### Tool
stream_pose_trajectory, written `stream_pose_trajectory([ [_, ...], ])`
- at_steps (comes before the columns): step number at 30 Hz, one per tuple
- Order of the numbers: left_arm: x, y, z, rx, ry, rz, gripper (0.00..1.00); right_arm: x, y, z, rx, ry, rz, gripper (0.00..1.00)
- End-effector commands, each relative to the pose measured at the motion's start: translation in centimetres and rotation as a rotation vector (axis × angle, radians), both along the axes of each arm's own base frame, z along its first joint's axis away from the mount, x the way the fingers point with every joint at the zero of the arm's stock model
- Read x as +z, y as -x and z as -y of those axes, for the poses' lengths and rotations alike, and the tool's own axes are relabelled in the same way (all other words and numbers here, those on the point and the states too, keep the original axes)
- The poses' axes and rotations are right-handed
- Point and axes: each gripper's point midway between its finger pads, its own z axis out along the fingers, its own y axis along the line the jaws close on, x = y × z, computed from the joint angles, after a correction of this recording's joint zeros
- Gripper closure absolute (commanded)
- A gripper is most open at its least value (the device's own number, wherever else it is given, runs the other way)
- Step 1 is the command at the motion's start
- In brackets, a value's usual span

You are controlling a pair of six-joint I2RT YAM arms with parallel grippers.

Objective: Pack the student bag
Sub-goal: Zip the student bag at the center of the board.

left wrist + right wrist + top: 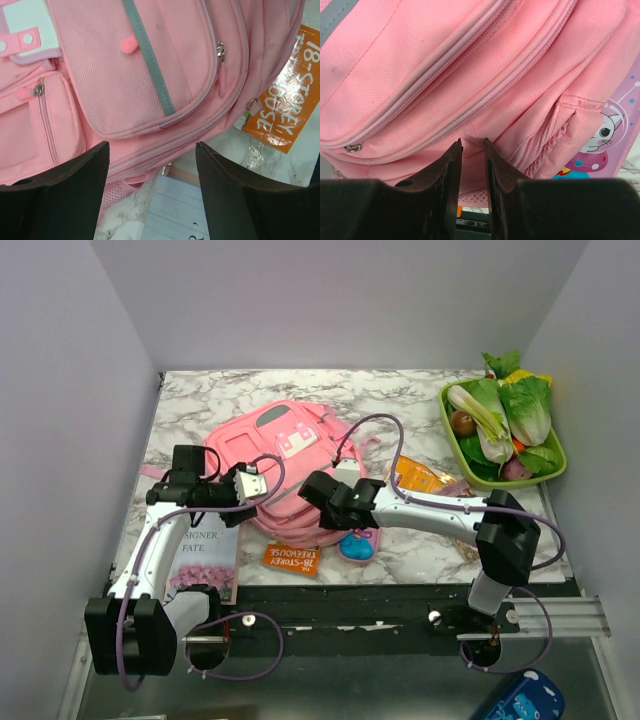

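The student bag, a pink backpack with grey-green strips and a white flap patch, lies flat on the marble table's middle. My left gripper hovers open over its near left edge; in the left wrist view the gripper is empty above the bag, whose zips look closed. My right gripper is at the bag's near right edge. In the right wrist view the gripper is nearly closed, pinching a fold of the bag's pink fabric just below a closed zip.
An orange book and a small cartoon-print pencil case lie by the bag's near edge. A pale book lies near left under my left arm. A green tray of vegetables stands far right, an orange packet beside it.
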Motion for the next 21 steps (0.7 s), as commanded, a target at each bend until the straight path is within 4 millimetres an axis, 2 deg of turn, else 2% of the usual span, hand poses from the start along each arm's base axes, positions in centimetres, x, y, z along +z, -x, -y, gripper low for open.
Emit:
stream_pose_trajectory([
  [1,0.4,0.0,1.8,-0.187,-0.022,0.15,0.23,-0.9,-0.2,1.0,-0.063,-0.059,-0.04,0.66],
  [7,-0.2,-1.0,4.0,-0.25,-0.087,0.272,0.23,-0.2,-0.5,0.9,-0.054,-0.07,-0.032,0.67],
  [9,-0.8,-0.5,4.7,-0.309,-0.11,0.28,0.23,-0.4,-0.5,1.2,-0.063,-0.07,-0.036,0.67],
  [14,-2.6,-0.6,3.8,-0.347,-0.205,0.26,0.23,-0.1,-0.7,1.9,-0.083,-0.09,-0.033,0.67],
  [18,-4.0,-0.1,2.8,-0.414,-0.298,0.294,0.24,0.0,-0.7,2.3,-0.097,-0.107,-0.032,0.67],
  [21,-4.5,-0.6,2.4,-0.442,-0.353,0.353,0.27,0.0,-0.8,2.6,-0.103,-0.126,-0.033,0.67],
])
